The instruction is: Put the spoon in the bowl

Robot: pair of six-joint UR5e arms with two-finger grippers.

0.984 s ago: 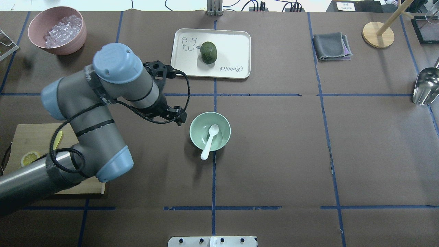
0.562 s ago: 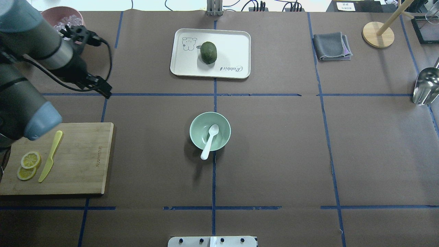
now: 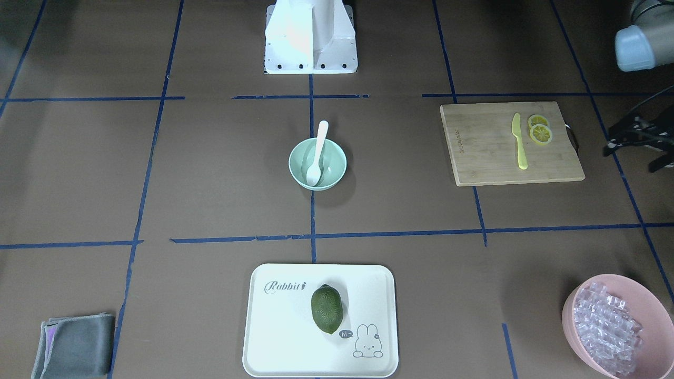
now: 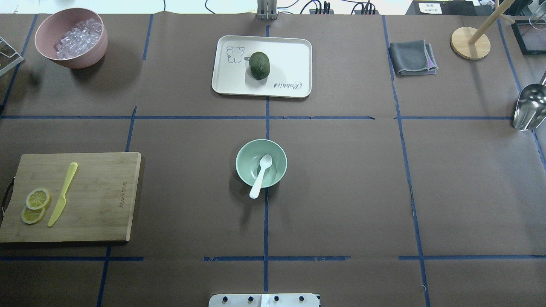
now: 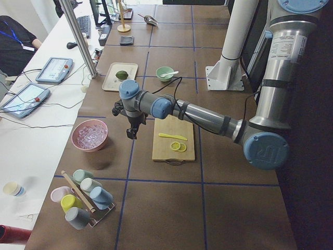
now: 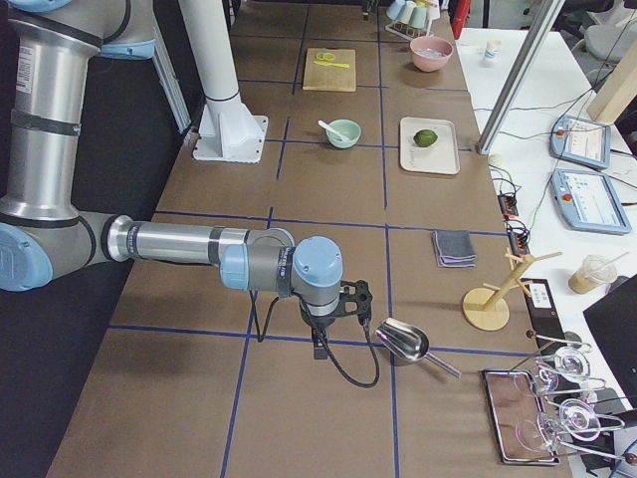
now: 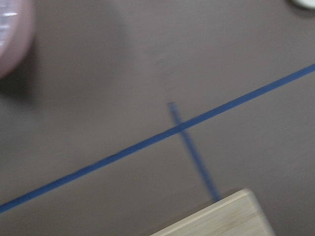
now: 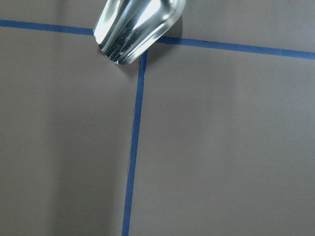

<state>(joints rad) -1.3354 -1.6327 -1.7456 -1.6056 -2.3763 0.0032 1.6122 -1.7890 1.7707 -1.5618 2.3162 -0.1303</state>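
Note:
The white spoon (image 4: 261, 174) lies in the mint-green bowl (image 4: 245, 155) at the table's middle. Its scoop is inside and its handle rests on the rim, pointing toward the robot's base. Both also show in the front view, the spoon (image 3: 318, 151) and the bowl (image 3: 334, 171). My left gripper (image 5: 131, 134) hangs over the table between the pink bowl and the cutting board, far from the bowl; it is open. My right gripper (image 6: 318, 345) hangs next to a metal scoop; it is open too.
A wooden cutting board (image 4: 102, 200) holds a yellow knife (image 4: 63, 194) and lemon slices. A pink bowl of ice (image 4: 71, 37) stands at the far left, and a white tray (image 4: 290, 59) holds a green fruit. A grey cloth (image 4: 412, 57) and a metal scoop (image 4: 530, 107) lie at the right.
My left arm has drawn back from beside the bowl to the left and out of the overhead view. The spoon and bowl have not moved.

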